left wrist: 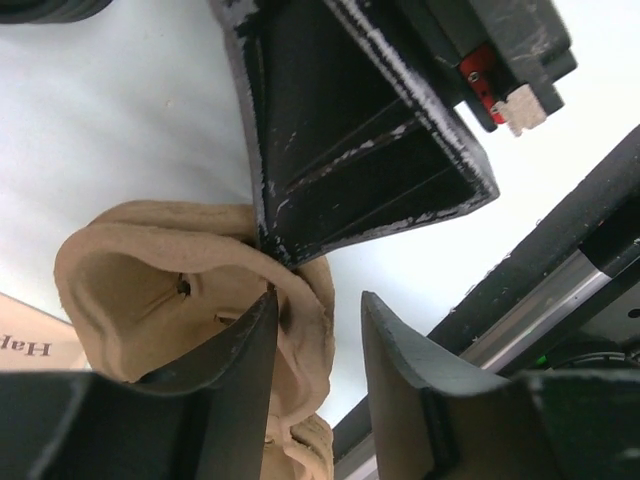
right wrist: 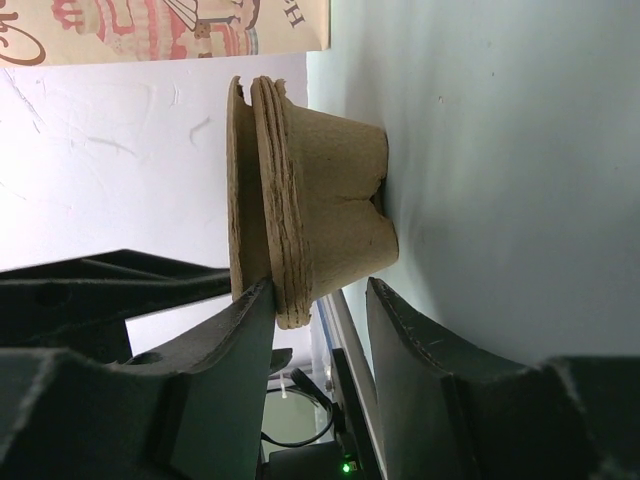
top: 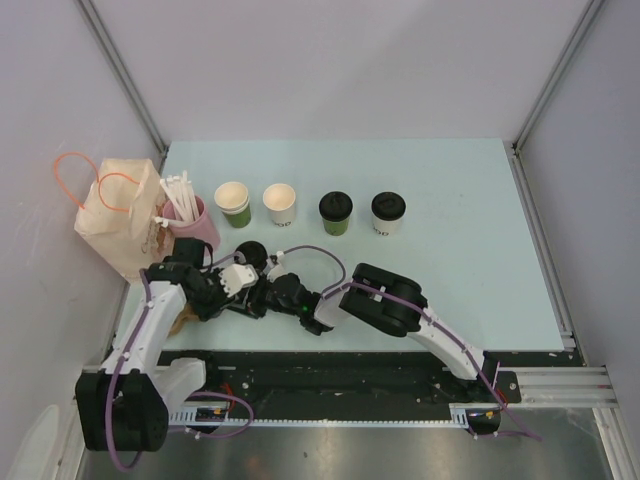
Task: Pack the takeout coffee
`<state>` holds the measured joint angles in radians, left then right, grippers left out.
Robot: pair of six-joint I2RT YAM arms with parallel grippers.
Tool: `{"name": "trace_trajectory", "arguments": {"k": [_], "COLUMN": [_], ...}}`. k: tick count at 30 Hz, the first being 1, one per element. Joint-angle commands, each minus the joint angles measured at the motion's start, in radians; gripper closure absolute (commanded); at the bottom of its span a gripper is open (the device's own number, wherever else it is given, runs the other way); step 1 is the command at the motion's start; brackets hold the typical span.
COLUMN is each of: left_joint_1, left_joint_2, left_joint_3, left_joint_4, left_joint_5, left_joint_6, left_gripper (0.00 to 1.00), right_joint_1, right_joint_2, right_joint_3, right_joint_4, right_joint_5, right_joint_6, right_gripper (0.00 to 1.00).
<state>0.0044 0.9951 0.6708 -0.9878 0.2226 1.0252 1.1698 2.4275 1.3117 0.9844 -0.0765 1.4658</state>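
Note:
Two open paper cups, one green-sided (top: 233,203) and one white-sided (top: 280,203), stand in a row with a green cup (top: 335,212) and a white cup (top: 387,213) that wear black lids. A loose black lid (top: 252,253) lies in front of the row. A stack of brown pulp cup carriers (right wrist: 320,220) (left wrist: 150,290) lies at the near left, mostly under the arms (top: 183,320). My left gripper (left wrist: 318,310) (top: 232,292) is open, straddling the stack's rim. My right gripper (right wrist: 320,295) (top: 258,292) is open around the stack's edge, one finger touching the top carrier.
A beige paper bag with orange handles (top: 120,210) stands at the table's left edge, with a pink cup of white straws (top: 190,215) beside it. Both arms cross close together at the near left. The table's front rail (top: 400,360) runs just in front of the grippers.

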Motion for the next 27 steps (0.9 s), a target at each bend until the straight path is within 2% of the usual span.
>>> {"name": "trace_trajectory", "arguments": {"k": [1,2,5,8,12,14,17,19,22,26,27], "left_joint_1": [-0.021,-0.023,-0.023,-0.023,-0.023,-0.023,-0.023,-0.023,-0.023,-0.021,-0.021], "left_joint_2": [0.023,0.025,0.007,0.004,-0.012,-0.019,-0.019,-0.013,0.003,0.030,0.033], "left_joint_3": [0.018,0.024,0.033,0.036,0.056,0.062,0.072,0.070,0.065,0.085,0.087], "left_joint_4": [0.005,0.005,0.001,0.001,0.000,-0.006,-0.018,-0.025,-0.025,-0.025,-0.023], "left_joint_5": [0.043,0.050,0.060,0.049,0.041,0.043,0.047,0.049,0.046,0.044,0.044], "left_joint_6": [-0.025,-0.034,-0.030,-0.030,-0.042,-0.047,-0.051,-0.045,-0.042,-0.060,-0.063], "left_gripper": [0.62,0.69,0.71,0.82,0.87,0.92,0.88,0.75,0.69,0.73,0.77], "right_joint_1": [0.007,0.007,0.005,0.005,0.007,0.007,0.002,0.004,0.002,0.002,0.002], "right_joint_2": [0.016,0.019,0.027,0.033,0.042,0.041,0.044,0.042,0.041,0.041,0.042], "right_joint_3": [0.026,0.026,0.026,0.027,0.027,0.027,0.027,0.027,0.027,0.027,0.027], "right_joint_4": [0.042,0.042,0.043,0.045,0.043,0.040,0.034,0.033,0.030,0.030,0.031], "right_joint_5": [0.007,0.006,0.007,0.006,0.006,0.004,0.004,0.004,0.003,0.000,-0.002], "right_joint_6": [0.001,0.004,0.008,0.016,0.024,0.019,0.019,0.018,0.014,0.013,0.013], "right_gripper": [0.54,0.54,0.54,0.54,0.54,0.54,0.54,0.54,0.54,0.54,0.54]}}
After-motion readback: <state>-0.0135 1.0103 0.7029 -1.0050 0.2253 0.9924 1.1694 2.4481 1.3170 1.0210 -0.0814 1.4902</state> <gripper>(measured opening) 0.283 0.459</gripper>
